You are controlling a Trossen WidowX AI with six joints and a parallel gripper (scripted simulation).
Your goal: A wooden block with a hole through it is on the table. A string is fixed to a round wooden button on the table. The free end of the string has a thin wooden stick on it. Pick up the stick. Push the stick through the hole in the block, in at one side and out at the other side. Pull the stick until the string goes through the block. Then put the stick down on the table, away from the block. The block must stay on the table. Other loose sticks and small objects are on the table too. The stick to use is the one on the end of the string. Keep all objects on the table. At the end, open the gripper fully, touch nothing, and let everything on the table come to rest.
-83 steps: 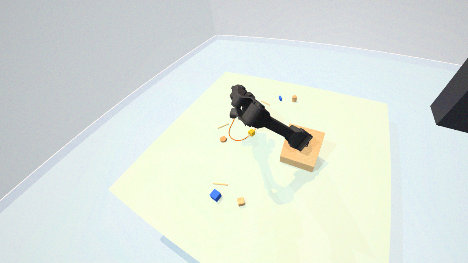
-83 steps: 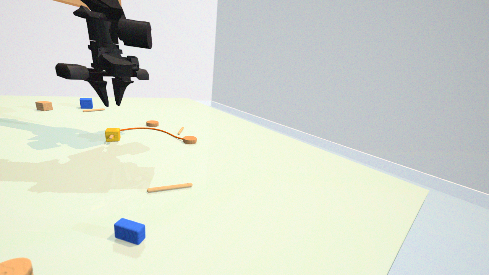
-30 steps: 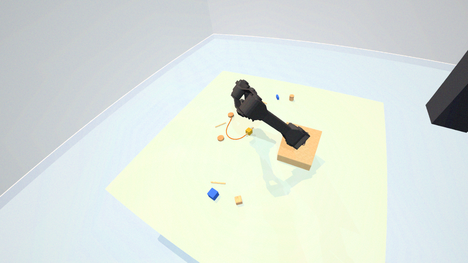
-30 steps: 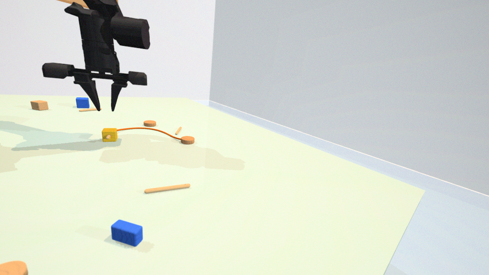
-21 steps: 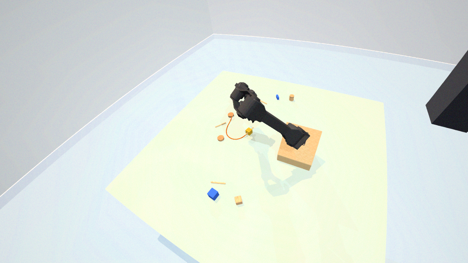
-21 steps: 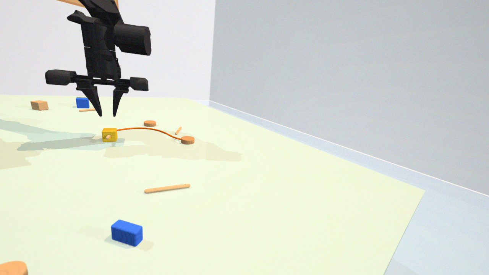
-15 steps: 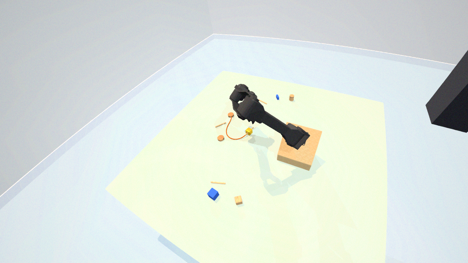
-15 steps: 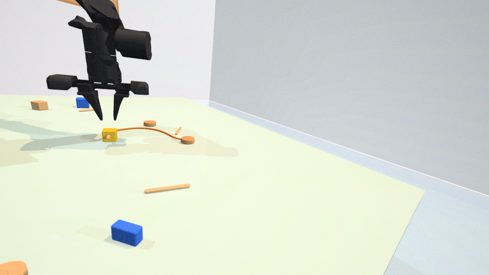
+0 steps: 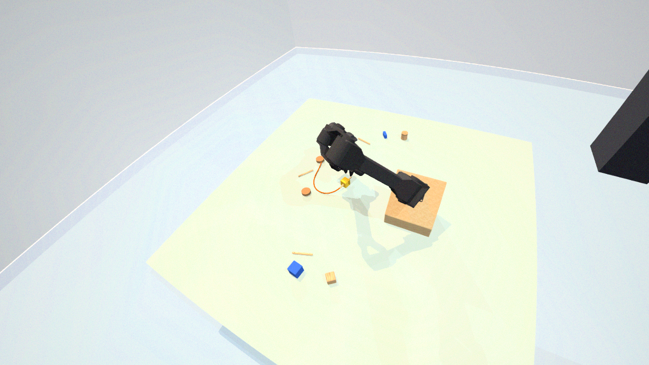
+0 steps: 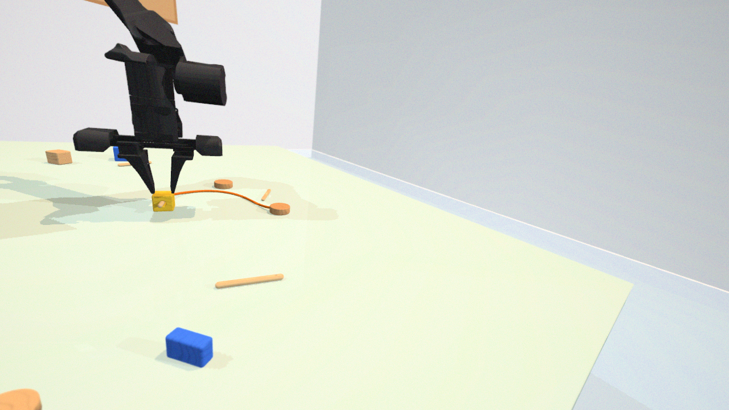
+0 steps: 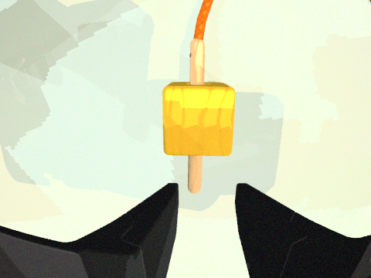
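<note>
The yellow block [image 9: 345,182] [image 10: 170,196] [image 11: 199,123] stands on the table. The thin stick [image 10: 160,204] [image 11: 194,174] runs through its hole, with an end out at each side. The orange string [image 9: 325,193] [image 11: 202,23] leaves the stick's rear end, outside the block, and curves to the round button [image 9: 320,159] [image 10: 279,208]. My gripper [image 10: 163,191] [image 11: 207,193] is partly open and empty, pointing down close to the block on its free-end side. In the wrist view the stick's free tip shows between the fingertips, nearer the left one. The exact height gap is unclear.
A loose button [image 9: 306,191] [image 10: 223,183] and a loose stick [image 9: 305,173] [image 10: 266,195] lie near the string. Another stick [image 9: 302,253], a blue cube [image 9: 295,269] and a small wooden block [image 9: 330,278] lie farther off. A further stick [image 10: 249,281] and a blue block [image 10: 189,347] lie opposite.
</note>
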